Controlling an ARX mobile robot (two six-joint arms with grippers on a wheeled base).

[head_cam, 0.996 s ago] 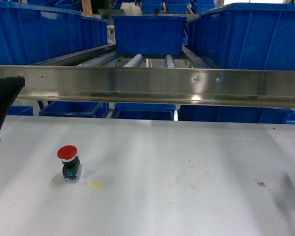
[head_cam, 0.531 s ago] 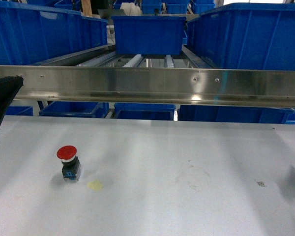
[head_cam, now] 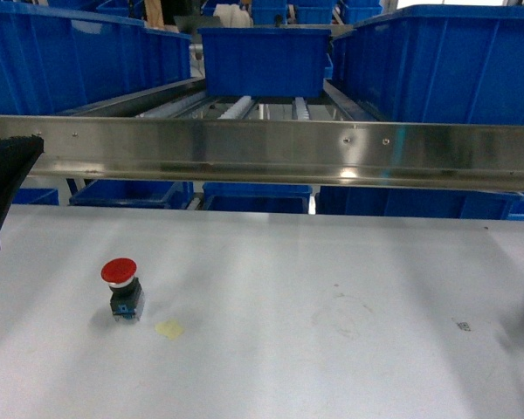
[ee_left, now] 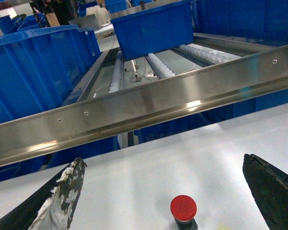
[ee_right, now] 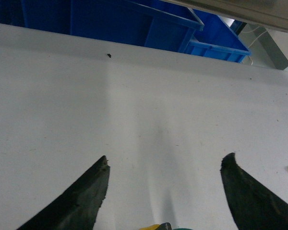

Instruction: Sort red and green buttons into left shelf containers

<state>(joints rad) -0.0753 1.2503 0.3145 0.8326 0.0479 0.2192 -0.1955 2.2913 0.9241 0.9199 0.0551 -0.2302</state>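
Observation:
A red button (head_cam: 120, 271) with a black-and-blue base stands upright on the white table (head_cam: 332, 262), at the left. In the left wrist view the red button (ee_left: 183, 209) sits below and between the fingers of my left gripper (ee_left: 162, 161), which is open and apart from it. My left gripper (head_cam: 0, 185) shows as a black part at the head view's left edge. My right gripper (ee_right: 166, 160) is most likely closed on something. A sliver of green and yellow (ee_right: 169, 226) shows at the frame's bottom edge between its fingers. A large blue bin (head_cam: 70, 61) sits on the shelf's left side.
A steel rail (head_cam: 271, 150) runs across the table's far edge, in front of the roller shelf. More blue bins stand at the middle (head_cam: 262, 61) and right (head_cam: 445, 65), and under the shelf. A small yellowish scrap (head_cam: 168, 328) lies beside the red button.
A dark bit of the right gripper has come into the head view at the right edge and dropped slightly. The red button and left gripper have stayed put.

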